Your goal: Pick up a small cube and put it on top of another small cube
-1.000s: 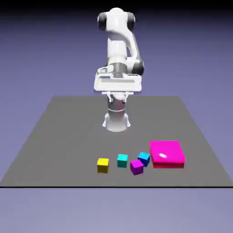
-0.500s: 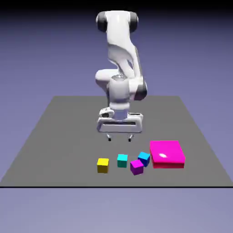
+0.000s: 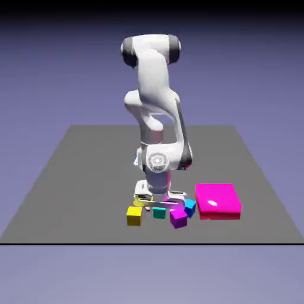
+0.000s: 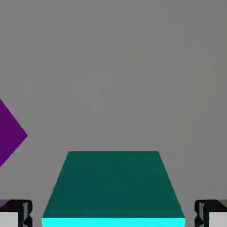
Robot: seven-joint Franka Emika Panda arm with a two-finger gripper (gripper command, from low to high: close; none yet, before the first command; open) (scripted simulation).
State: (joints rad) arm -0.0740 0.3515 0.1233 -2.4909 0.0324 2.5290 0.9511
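Our tool (image 4: 113, 213) has come down from above the tabletop (image 3: 77, 190) to the teal cube (image 4: 113, 186), its fingertips apart on either side, so we judge closing is next, before lifting it toward the yellow cube (image 3: 135, 216) nearby.

The tool (image 4: 113, 217) has descended from above and behind the teal cube (image 3: 159, 212), its fingers (image 4: 17, 213) now flanking that cube.
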